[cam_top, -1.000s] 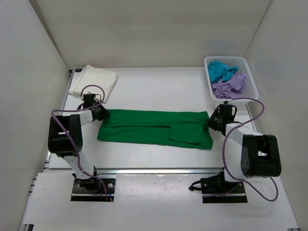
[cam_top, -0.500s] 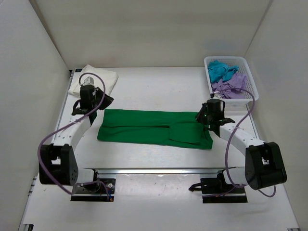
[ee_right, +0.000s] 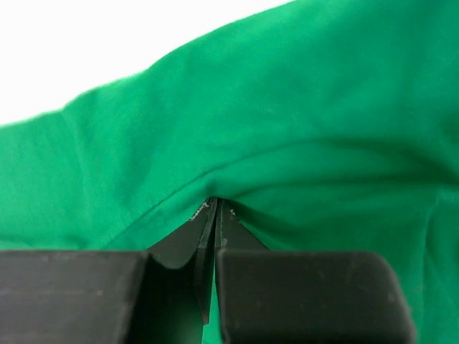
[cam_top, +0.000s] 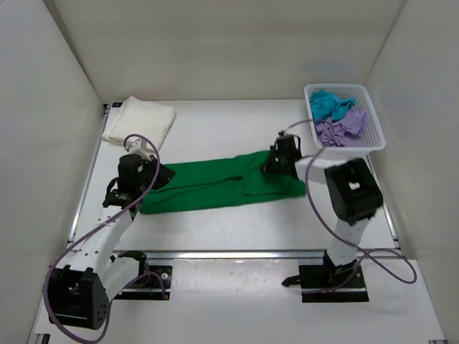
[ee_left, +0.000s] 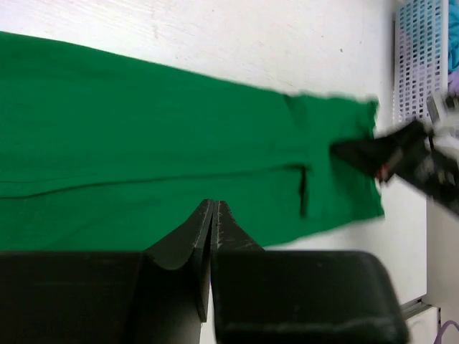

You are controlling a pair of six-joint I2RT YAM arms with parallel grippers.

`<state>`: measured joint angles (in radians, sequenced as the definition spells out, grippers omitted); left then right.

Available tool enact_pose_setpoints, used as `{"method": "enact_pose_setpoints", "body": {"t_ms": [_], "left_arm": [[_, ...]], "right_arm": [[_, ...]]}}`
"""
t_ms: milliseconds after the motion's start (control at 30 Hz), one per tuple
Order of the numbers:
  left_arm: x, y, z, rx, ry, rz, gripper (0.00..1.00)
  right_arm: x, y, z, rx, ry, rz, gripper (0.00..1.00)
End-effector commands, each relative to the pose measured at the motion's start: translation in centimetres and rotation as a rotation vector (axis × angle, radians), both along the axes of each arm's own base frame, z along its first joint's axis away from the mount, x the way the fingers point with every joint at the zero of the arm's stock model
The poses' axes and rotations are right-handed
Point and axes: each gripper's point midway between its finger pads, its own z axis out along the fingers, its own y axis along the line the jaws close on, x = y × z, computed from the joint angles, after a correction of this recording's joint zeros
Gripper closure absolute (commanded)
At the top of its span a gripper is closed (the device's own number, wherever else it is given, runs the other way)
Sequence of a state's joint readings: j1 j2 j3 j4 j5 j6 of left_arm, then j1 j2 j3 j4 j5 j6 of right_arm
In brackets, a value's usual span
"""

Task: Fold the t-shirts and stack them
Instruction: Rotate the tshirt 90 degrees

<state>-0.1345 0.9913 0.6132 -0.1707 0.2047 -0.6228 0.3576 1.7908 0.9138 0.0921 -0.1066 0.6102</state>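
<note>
Green shirt (cam_top: 215,188) lies stretched on counter (cam_top: 237,129), down-left of basket (cam_top: 373,115). R claw (cam_top: 272,165) pinched shut on its basket-side end, L claw (cam_top: 162,176) nipped shut, empty, above far end. Risk: thin pinch slips w/ uneven pull, so fold skews

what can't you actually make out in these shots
Top view: the green shirt's left corner, under the left arm.
Top view: how the teal shirt and lilac shirt lie in the basket; bunched and too small.
Left wrist view: basket cut off by the right edge.
</note>
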Motion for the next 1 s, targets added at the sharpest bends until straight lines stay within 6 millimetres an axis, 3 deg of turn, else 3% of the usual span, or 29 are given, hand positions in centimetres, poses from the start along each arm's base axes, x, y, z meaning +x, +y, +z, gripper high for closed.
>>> {"method": "enact_pose_setpoints", "body": {"t_ms": [0, 33, 67, 100, 167, 200, 233, 267, 333, 367, 433, 467, 533, 567, 633, 667, 700, 733, 767, 800, 833, 967], "left_arm": [[-1.1, 0.5, 1.4, 0.028, -0.046, -0.031, 0.88], [-1.3, 0.7, 1.4, 0.037, -0.04, -0.025, 0.87], [-1.3, 0.9, 1.7, 0.068, -0.049, -0.028, 0.87], [-1.3, 1.4, 2.1, 0.086, -0.043, -0.017, 0.86], [-1.2, 2.0, 2.7, 0.105, -0.045, -0.012, 0.86], [-1.1, 2.3, 3.1, 0.103, -0.049, -0.011, 0.86], [-1.0, 2.2, 2.8, 0.111, -0.042, -0.023, 0.85], [-0.8, 2.0, 3.6, 0.101, -0.058, -0.025, 0.86], [-0.4, 1.1, 3.7, 0.09, -0.058, -0.051, 0.85], [-0.2, 0.8, 3.7, 0.083, -0.056, -0.061, 0.85], [0.1, -0.3, 4.3, 0.043, -0.067, -0.095, 0.85], [0.2, -0.5, 4.5, 0.04, -0.069, -0.102, 0.85], [0.2, -1.3, 5.2, 0.039, -0.074, -0.136, 0.84], [0.0, -1.6, 5.1, 0.04, -0.065, -0.161, 0.85], [-0.2, -2.3, 6.1, 0.049, -0.064, -0.202, 0.83], [-0.5, -2.7, 6.5, 0.044, -0.059, -0.238, 0.82], [-0.9, -2.8, 6.4, 0.049, -0.043, -0.253, 0.83], [-1.0, -2.6, 7.2, 0.054, -0.062, -0.256, 0.82], [-1.2, -2.3, 7.7, 0.065, -0.073, -0.249, 0.82], [-1.5, -2.1, 7.7, 0.071, -0.069, -0.243, 0.83], [-1.6, -1.6, 8.1, 0.075, -0.085, -0.224, 0.82], [-2.6, -0.7, 7.5, 0.077, -0.072, -0.205, 0.82]], "right_arm": [[7.7, 4.1, 1.5, 0.094, -0.068, 0.074, 0.98], [8.9, 4.7, 1.5, 0.09, -0.06, 0.092, 0.96], [12.1, 6.7, 3.2, 0.12, -0.11, 0.131, 0.93], [14.0, 7.9, 4.9, 0.128, -0.123, 0.173, 0.91], [14.8, 8.9, 7.5, 0.096, -0.176, 0.194, 0.89], [14.6, 8.8, 10.3, 0.047, -0.252, 0.185, 0.82], [13.4, 9.0, 13.2, 0.024, -0.327, 0.205, 0.78], [13.0, 8.5, 13.8, -0.007, -0.352, 0.183, 0.73], [9.1, 7.8, 17.6, -0.036, -0.445, 0.206, 0.67], [8.4, 7.2, 18.6, -0.036, -0.475, 0.194, 0.65], [4.2, 6.3, 21.0, -0.012, -0.548, 0.201, 0.58], [3.2, 6.1, 21.6, -0.006, -0.574, 0.201, 0.58], [-0.9, 5.8, 20.6, 0.028, -0.575, 0.23, 0.45], [-2.5, 6.7, 22.7, 0.125, -0.638, 0.254, 0.41], [-7.4, 8.5, 19.8, 0.328, -0.609, 0.402, 0.38], [-9.6, 9.1, 17.4, 0.378, -0.536, 0.445, 0.39], [-11.0, 10.7, 16.6, 0.381, -0.522, 0.489, 0.39], [-10.8, 10.8, 15.2, 0.33, -0.508, 0.446, 0.41], [-12.3, 12.4, 13.8, 0.29, -0.481, 0.485, 0.43], [-11.9, 12.5, 13.0, 0.243, -0.486, 0.457, 0.43], [-12.1, 13.9, 11.7, 0.222, -0.462, 0.459, 0.44], [-12.0, 17.9, 8.3, 0.25, -0.362, 0.421, 0.45]]}}
